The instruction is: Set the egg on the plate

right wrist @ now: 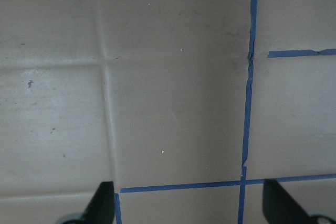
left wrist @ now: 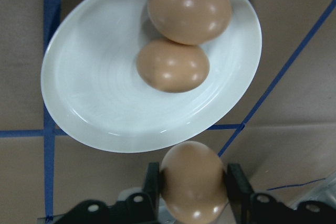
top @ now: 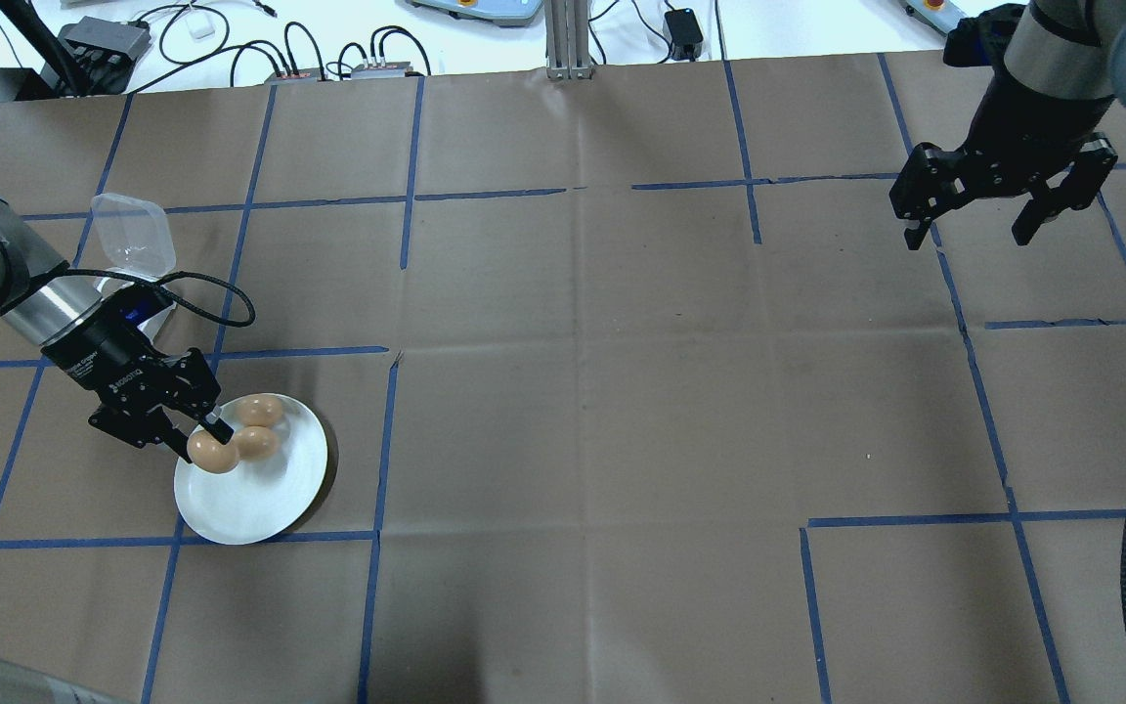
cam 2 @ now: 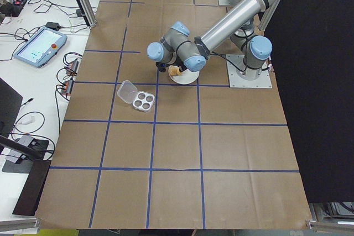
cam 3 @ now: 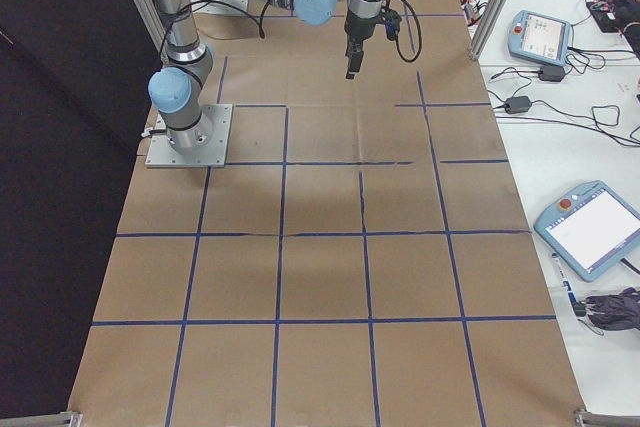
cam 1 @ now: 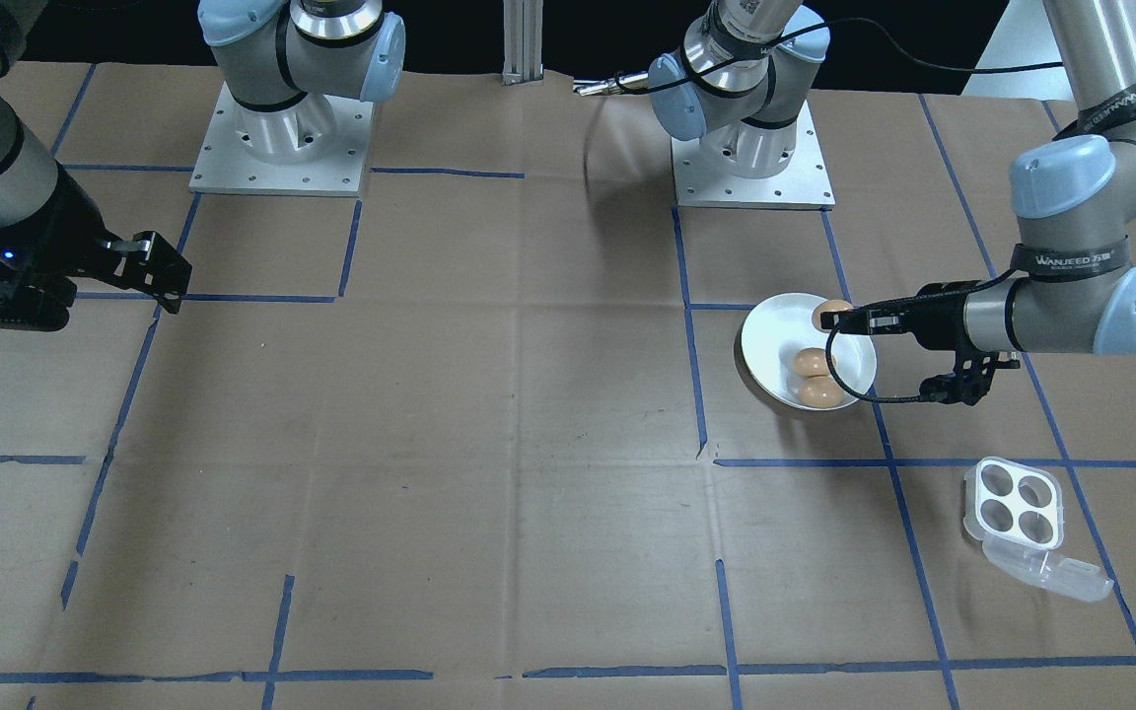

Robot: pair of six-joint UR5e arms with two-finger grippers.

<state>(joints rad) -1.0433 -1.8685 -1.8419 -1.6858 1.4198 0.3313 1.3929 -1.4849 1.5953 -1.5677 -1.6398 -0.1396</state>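
At the rim of the round, plain white shallow plate [top: 260,489], on the side nearest the left arm, the left gripper [top: 201,437] has its two black fingers closed around a smooth brown egg [left wrist: 193,181], squeezing it across its narrow middle, probably so the shell sits steady without slipping. In the left wrist view this held egg appears just outside the plate's edge but hangs above it, already over the dish, so I judge the carry is nearly done and a short move down comes before letting go. Further in on the plate, two more brown eggs [left wrist: 173,65] lie touching each other towards the far side, which leaves the bare near part of the dish free for the third. Behind the left arm from the plate rests the small clear plastic four-cup egg carton [cam 1: 1012,501], lid open and all cups empty. Well apart from the plate, across the brown paper-covered table [top: 622,391], the right gripper [top: 974,210] hangs with its fingers spread wide, holding nothing, apparently parked out of the way.
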